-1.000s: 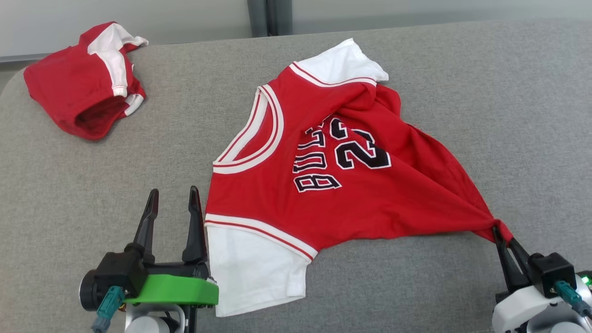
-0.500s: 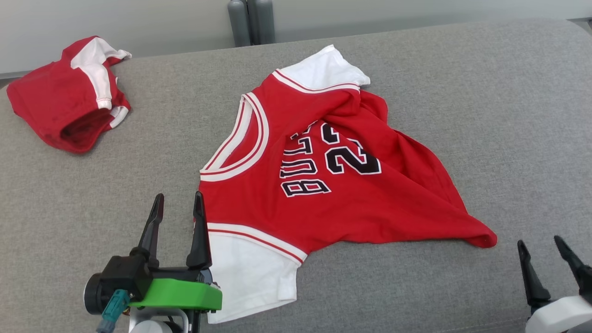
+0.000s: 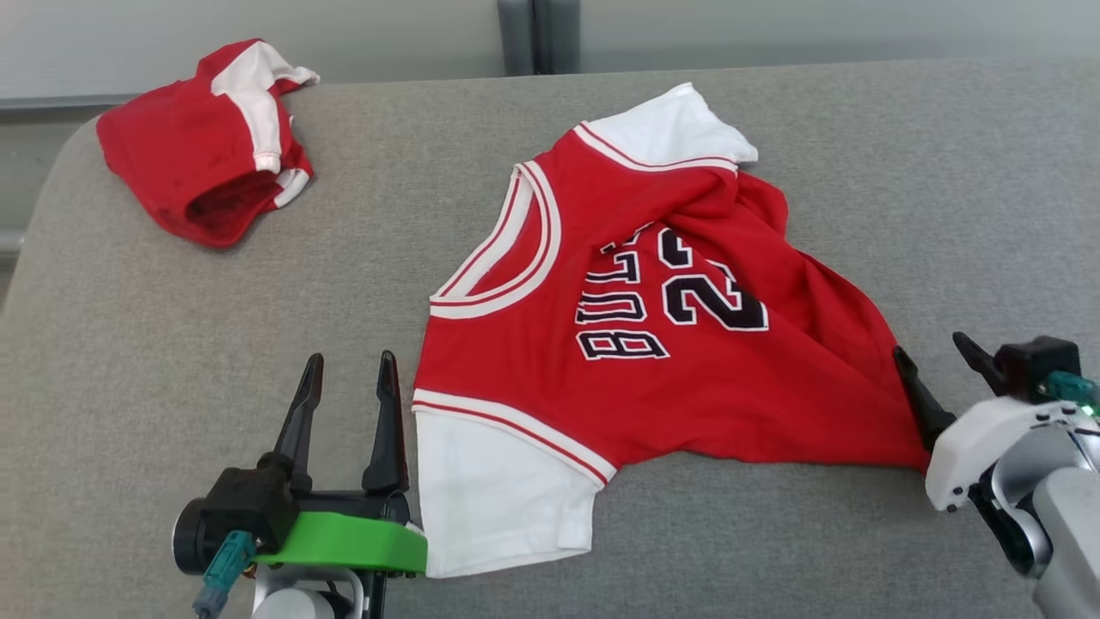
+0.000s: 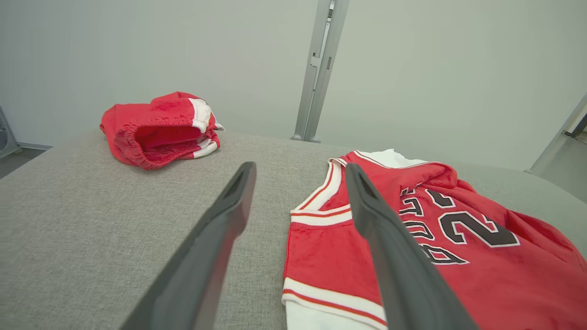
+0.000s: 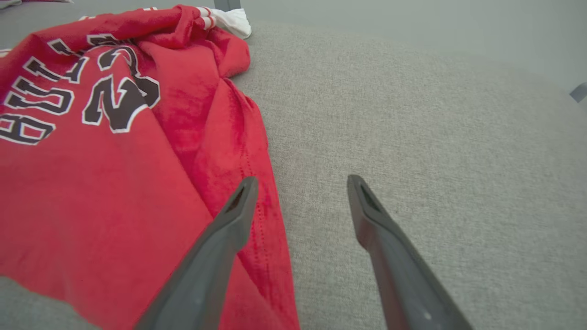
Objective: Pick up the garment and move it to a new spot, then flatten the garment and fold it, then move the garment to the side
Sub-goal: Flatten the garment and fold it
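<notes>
At the near right of the cushion [image 3: 859,129], the right gripper [image 3: 930,344] no longer pinches the corner of the jersey [image 3: 653,344] lying mid-cushion. It gapes wide and empty, one finger over the hem. The left gripper [image 3: 351,356] gapes empty too.

The left gripper [image 3: 351,361] had two long black fingers [image 3: 384,421], a bright green plate [image 3: 344,543] and a teal plug [image 3: 223,559]. The right gripper [image 3: 930,346] had a white shell [image 3: 980,438].

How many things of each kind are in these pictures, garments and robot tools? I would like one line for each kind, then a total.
Garments: 2 (jersey, crumpled red-and-white garment)
Tools: 2 (left tool, right tool)
Total: 4
</notes>
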You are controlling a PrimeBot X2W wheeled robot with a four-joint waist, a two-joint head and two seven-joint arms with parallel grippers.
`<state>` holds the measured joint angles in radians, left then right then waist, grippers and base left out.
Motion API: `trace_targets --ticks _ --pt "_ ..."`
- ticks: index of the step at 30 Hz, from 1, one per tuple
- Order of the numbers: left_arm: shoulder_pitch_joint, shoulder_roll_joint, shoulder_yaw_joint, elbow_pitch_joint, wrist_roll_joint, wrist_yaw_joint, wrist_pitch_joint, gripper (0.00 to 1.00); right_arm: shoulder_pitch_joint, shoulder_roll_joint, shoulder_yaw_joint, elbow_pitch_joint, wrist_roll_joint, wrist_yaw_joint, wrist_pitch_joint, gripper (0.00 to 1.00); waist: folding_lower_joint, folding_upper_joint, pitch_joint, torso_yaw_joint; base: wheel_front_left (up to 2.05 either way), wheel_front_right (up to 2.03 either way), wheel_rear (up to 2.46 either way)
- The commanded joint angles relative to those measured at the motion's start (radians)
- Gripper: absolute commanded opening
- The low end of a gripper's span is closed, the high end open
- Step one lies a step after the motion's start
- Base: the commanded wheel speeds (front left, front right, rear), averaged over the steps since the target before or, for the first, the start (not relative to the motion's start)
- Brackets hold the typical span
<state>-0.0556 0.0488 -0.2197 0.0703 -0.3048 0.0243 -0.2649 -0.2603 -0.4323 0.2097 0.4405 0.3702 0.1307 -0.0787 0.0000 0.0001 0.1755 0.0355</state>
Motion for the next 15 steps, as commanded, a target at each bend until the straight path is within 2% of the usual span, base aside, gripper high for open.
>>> trace_targets --ticks 1,11,12,13,14,15 --pt "-0.014 0.003 0.001 -0.003 -0.003 0.003 0.001 1.0 -0.038 -0.011 0.028 0.029 0.027 0.0 0.021 1.0 0.0 -0.0001 0.023 0.042 0.0 0.0 0.0" --pt "-0.037 0.003 -0.006 -0.009 -0.015 0.01 0.001 1.0 -0.236 -0.038 0.252 0.247 0.189 0.0 0.189 1.0 0.0 -0.0001 0.057 0.103 0.0 0.0 0.0" --pt "-0.038 0.003 -0.007 -0.01 -0.016 0.009 0.001 1.0 -0.247 -0.039 0.265 0.263 0.204 0.0 0.208 0.96 0.0 -0.0001 0.059 0.106 0.0 0.0 0.0" --pt "-0.038 0.003 -0.007 -0.01 -0.017 0.01 0.001 1.0 -0.259 -0.04 0.282 0.279 0.22 0.0 0.227 0.55 0.0 -0.0001 0.061 0.108 0.0 0.0 0.0" --pt "-0.039 0.003 -0.006 -0.01 -0.017 0.011 0.001 1.0 -0.271 -0.042 0.293 0.288 0.229 0.0 0.234 0.33 0.0 -0.0001 0.062 0.11 0.0 0.0 0.0" --pt "-0.04 0.003 -0.006 -0.011 -0.018 0.012 0.001 1.0 -0.285 -0.048 0.304 0.3 0.24 0.0 0.239 0.19 0.0 -0.0001 0.063 0.111 0.0 0.0 0.0"
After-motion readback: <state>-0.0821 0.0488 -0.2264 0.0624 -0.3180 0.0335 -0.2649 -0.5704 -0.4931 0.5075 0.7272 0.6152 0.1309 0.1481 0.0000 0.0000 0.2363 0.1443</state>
